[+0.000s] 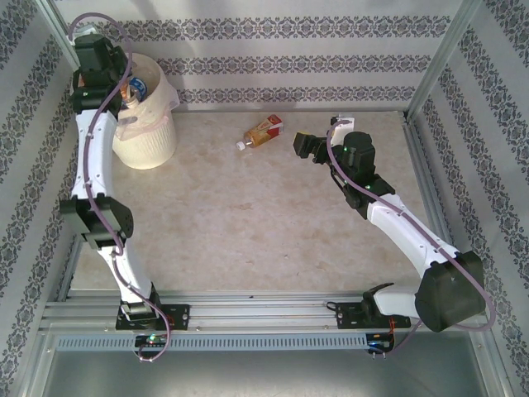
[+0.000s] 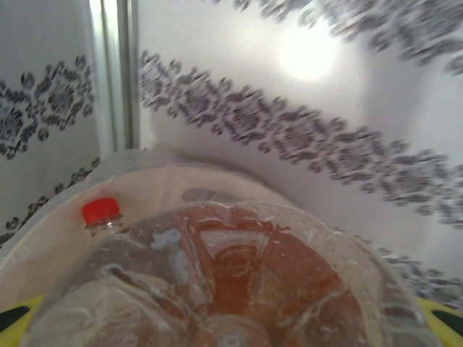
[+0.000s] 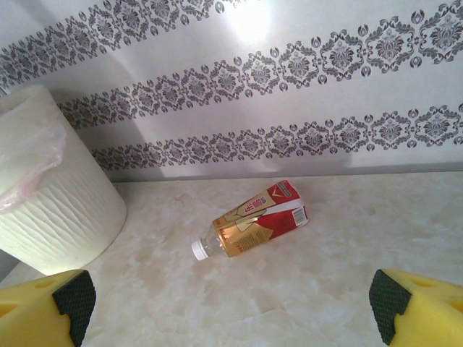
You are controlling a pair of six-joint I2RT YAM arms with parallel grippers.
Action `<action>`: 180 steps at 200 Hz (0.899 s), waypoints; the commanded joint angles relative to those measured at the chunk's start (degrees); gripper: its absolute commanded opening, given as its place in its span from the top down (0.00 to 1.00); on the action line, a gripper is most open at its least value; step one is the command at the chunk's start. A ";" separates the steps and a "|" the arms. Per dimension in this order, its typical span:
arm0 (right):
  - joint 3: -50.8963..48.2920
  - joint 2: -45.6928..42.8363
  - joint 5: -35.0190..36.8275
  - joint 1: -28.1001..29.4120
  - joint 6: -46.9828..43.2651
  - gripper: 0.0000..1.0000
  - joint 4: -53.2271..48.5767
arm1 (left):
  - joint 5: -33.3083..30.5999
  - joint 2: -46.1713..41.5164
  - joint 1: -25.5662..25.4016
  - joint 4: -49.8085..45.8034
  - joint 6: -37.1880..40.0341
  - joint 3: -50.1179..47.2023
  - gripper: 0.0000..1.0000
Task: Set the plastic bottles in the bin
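arms (image 1: 89, 165): white shells, blk joints | cables (image 1: 413, 225): purple | pincer pads (image 3: 416, 307): yellow/blk

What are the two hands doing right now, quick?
Left hand: closed, holding a clear bottle over the bin.
Right hand: open, empty, facing the red-labelled bottle on the table.

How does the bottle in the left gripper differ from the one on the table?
The held bottle is clamped in the left gripper over the bin; the table bottle lies loose on its side. The held bottle faces the wrist camera base-first; the table bottle shows a red-and-yellow label and white cap. Both are clear plastic.
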 commanded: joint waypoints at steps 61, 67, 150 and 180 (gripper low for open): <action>-0.23 -0.95 -0.89 0.16 1.55 0.02 0.18 | -0.90 11.94 2.69 -16.57 -5.29 12.67 0.18; -0.19 -0.87 -0.87 0.12 1.54 0.02 0.12 | 0.33 12.11 2.77 -18.46 -5.97 14.17 0.07; 0.29 1.23 -1.79 0.22 3.33 0.02 -0.06 | 17.95 7.59 3.22 -16.51 -9.07 17.32 0.00; 0.22 1.49 -1.74 0.22 3.58 0.02 -0.15 | 20.85 10.95 3.22 -19.04 -11.46 17.84 0.00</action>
